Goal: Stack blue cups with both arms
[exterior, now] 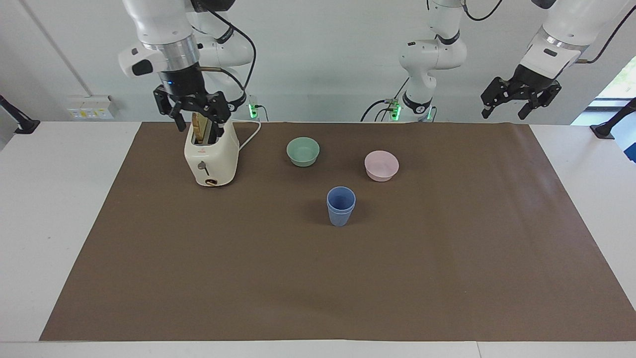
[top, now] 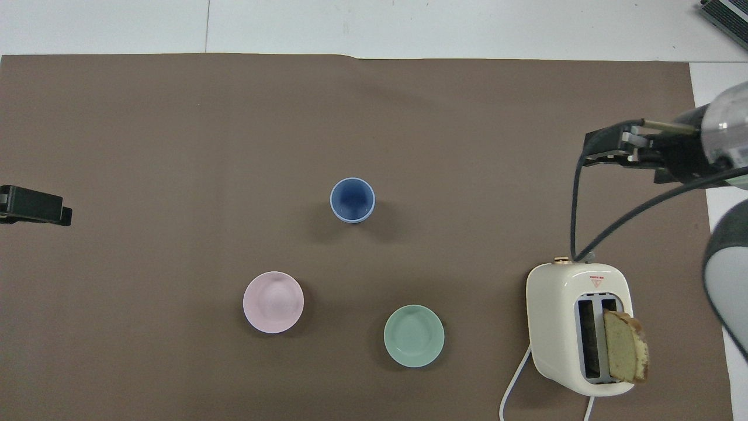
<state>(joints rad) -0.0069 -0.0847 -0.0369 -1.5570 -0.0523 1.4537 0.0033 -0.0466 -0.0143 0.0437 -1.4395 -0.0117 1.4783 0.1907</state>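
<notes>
Currently the blue cups (exterior: pixel 341 206) stand nested one inside the other near the middle of the brown mat (exterior: pixel 447 258), farther from the robots than the green bowl (exterior: pixel 303 151) and pink bowl (exterior: pixel 381 165). Right gripper (exterior: pixel 191 114) hangs high in front of the toaster (exterior: pixel 211 154), fingers spread, holding nothing. Left gripper (exterior: pixel 519 102) waits raised over its own end of the table, fingers spread, empty.

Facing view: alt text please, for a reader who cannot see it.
Two blue cups stand nested on the brown mat, with a green bowl and pink bowl nearer the robots. The right gripper hangs open high in front of the toaster; the left gripper waits open, raised.
</notes>
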